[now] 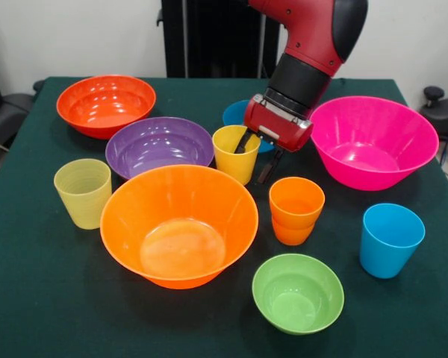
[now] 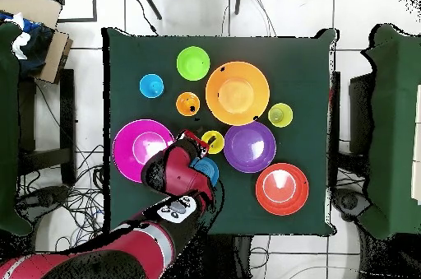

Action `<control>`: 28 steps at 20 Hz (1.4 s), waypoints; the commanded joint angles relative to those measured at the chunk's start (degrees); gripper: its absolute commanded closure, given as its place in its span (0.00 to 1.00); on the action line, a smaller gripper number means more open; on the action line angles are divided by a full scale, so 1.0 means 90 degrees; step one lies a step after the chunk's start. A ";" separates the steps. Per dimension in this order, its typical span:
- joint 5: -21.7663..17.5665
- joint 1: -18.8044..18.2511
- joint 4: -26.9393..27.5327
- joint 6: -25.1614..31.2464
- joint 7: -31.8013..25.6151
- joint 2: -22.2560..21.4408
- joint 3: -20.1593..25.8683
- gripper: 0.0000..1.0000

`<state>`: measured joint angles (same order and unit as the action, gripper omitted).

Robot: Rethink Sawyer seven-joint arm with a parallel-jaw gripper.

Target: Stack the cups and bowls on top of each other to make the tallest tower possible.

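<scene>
No tower yet, every glossy plastic cup and bowl sits separately on the green bench, and the end effector is spread astride the yellow tumbler's rim.

The large bowls were orange and hot pink. A ribbed cup was pale yellow-green. The tablecloth was dark green.

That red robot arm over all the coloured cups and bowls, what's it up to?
The red robot arm's gripper hangs open at the yellow plastic cup, one finger dipping inside its rim, the other outside. Nothing is stacked yet: the large orange plastic bowl, hot pink bowl and the rest stand separately on the green table.
</scene>
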<state>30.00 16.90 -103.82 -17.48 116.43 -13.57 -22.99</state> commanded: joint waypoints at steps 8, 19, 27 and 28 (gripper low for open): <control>-0.0017 0.0016 0.0362 0.0660 0.0831 0.0121 0.0780 0.00; 0.0088 0.0081 0.0377 0.0760 0.0821 0.0137 0.0704 1.00; 0.0132 0.0094 0.0375 0.0828 0.0845 0.0136 0.0695 1.00; 0.0128 0.0091 0.0373 0.0828 0.0845 0.0133 0.0698 1.00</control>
<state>30.01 17.50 -103.82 -17.48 116.43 -13.70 -23.19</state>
